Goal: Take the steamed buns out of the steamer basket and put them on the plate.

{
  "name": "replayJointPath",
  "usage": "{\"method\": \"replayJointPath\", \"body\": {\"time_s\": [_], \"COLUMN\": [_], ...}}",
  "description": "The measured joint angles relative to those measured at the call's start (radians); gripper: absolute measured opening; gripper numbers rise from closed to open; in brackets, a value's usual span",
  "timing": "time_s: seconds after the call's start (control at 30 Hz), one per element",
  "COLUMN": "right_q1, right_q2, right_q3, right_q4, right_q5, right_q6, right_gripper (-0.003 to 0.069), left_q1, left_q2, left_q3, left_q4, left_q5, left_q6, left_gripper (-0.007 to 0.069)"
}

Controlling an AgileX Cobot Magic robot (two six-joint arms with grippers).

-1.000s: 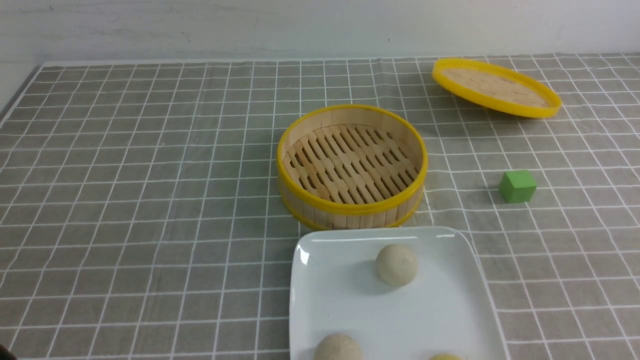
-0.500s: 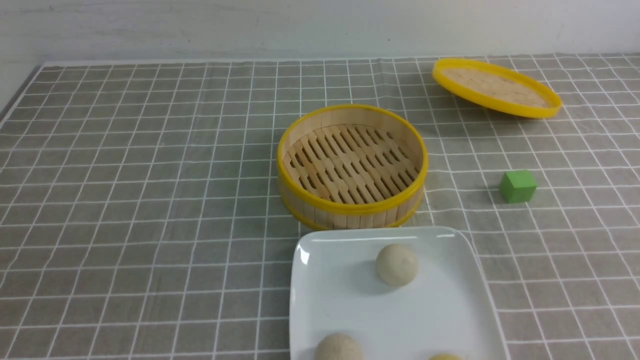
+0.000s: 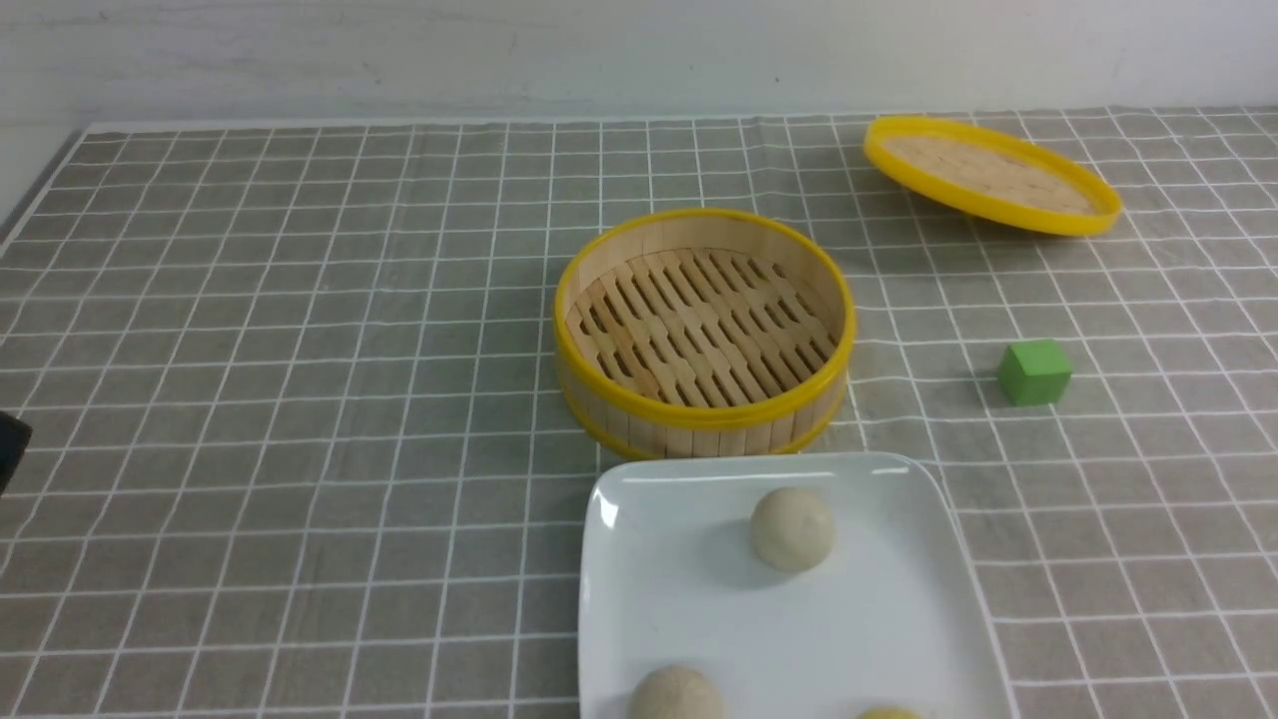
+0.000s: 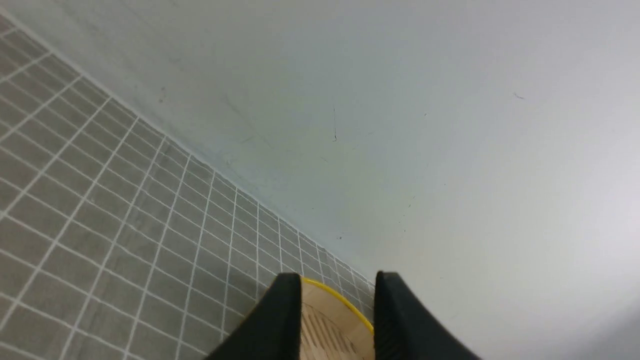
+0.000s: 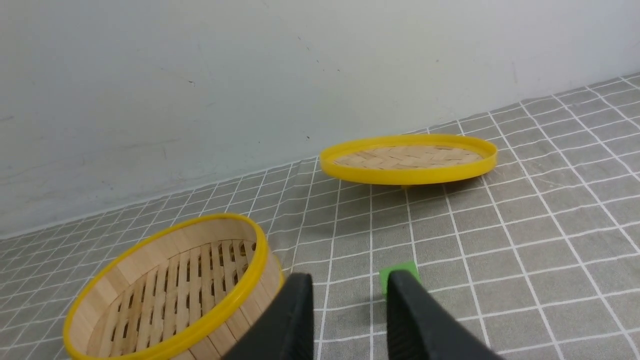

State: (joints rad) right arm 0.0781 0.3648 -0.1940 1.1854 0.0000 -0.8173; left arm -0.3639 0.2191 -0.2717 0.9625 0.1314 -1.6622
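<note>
The steamer basket (image 3: 699,225) stands mid-table with only its bare slatted floor showing, and also shows in the right wrist view (image 5: 170,285). Just in front of it, the white square plate (image 3: 899,619) holds three steamed buns: a cream one (image 3: 792,529) near the basket, a second cream one (image 3: 677,696) and a pale yellow one (image 3: 887,713) cut off by the picture's lower edge. My left gripper (image 4: 337,280) is open and empty, facing the wall. My right gripper (image 5: 350,282) is open and empty, hanging above the cloth right of the basket.
The flat yellow-rimmed lid (image 3: 988,175) lies tilted at the back right. A green cube (image 3: 1033,371) sits right of the basket, just beyond my right fingertips (image 5: 405,320). A dark bit of my left arm (image 3: 8,447) shows at the left edge. Grey checked cloth covers the table.
A dark bit of my left arm, in the bottom-left corner a second ago, now shows higher on the left edge. Basket, plate and buns have not moved.
</note>
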Motion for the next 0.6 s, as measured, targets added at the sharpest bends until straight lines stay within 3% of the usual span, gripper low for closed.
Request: {"method": "replayJointPath", "body": {"time_s": [0.07,0.23,0.27,0.3,0.33,0.43,0.6], "right_q1": [0.000,0.000,0.000,0.000,0.000,0.000,0.000], "right_q2": [0.000,0.000,0.000,0.000,0.000,0.000,0.002], "right_q3": [0.000,0.000,0.000,0.000,0.000,0.000,0.001], "right_q4": [0.000,0.000,0.000,0.000,0.000,0.000,0.000], "right_q5": [0.000,0.000,0.000,0.000,0.000,0.000,0.000], "right_q6": [0.000,0.000,0.000,0.000,0.000,0.000,0.000], "right_gripper": [0.0236,0.0239,0.0239,0.0239,0.0239,0.0239,0.0239], "left_q1": [0.000,0.000,0.000,0.000,0.000,0.009,0.114], "left_q2": [0.000,0.000,0.000,-0.001,-0.020,-0.092,-0.222], "left_q3": [0.000,0.000,0.000,0.002,0.022,0.106,0.280], "left_q4": [-0.005,-0.210,-0.224,-0.306,-0.465,-0.666,-0.939], "left_q5": [0.008,0.088,0.090,0.097,0.098,0.075,-0.004], "left_q6": [0.079,0.811,0.843,1.001,1.248,1.495,1.725], "left_gripper": [0.0240,0.0240,0.0240,0.0240,0.0240,0.0240,0.0240]}}
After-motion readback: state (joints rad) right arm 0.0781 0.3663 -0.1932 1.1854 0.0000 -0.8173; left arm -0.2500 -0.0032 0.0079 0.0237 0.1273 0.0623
